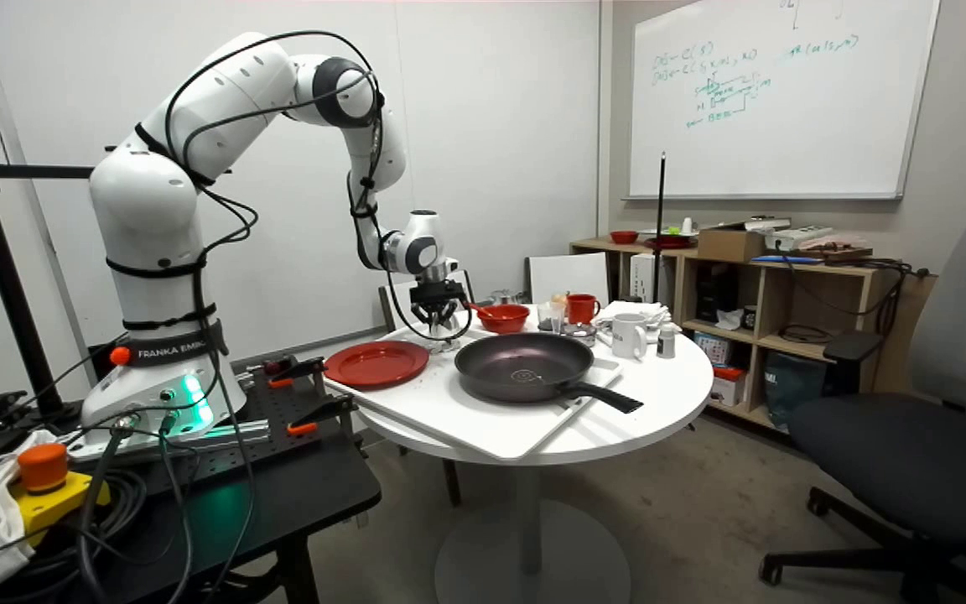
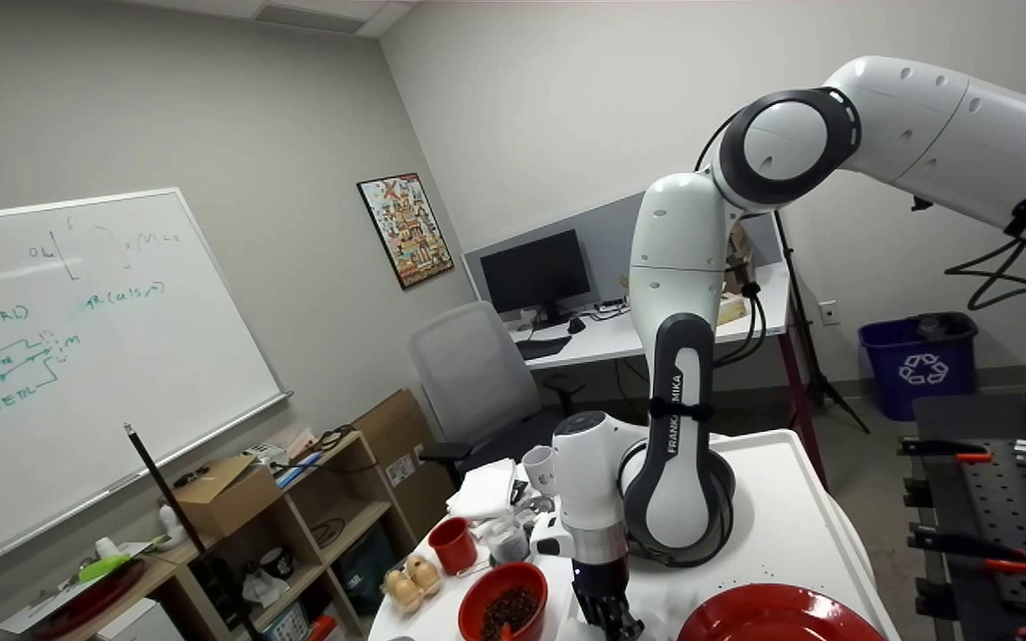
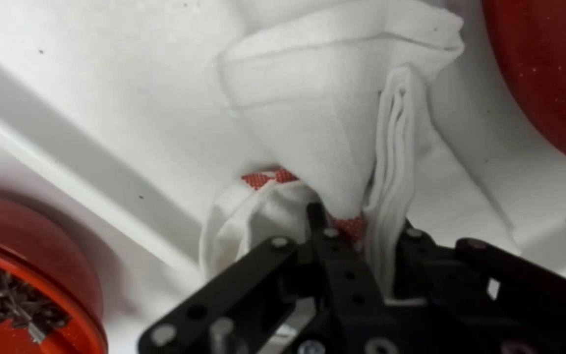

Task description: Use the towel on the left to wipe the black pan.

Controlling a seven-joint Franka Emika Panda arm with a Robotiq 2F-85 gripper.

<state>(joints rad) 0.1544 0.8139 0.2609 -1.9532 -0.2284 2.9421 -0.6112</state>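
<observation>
Since wiping likely needs loose folds, the end effector (image 3: 364, 225) clamps only part of the red-marked white cloth towel (image 3: 307, 113) beside the round red plate (image 3: 553, 73), apart from the round black frying pan (image 1: 521, 367).

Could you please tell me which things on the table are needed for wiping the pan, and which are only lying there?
Needed:
towel, partly between the jaws
black pan

Only lying there, among others:
red plate
red bowl
red mug
white mug
eggs
</observation>
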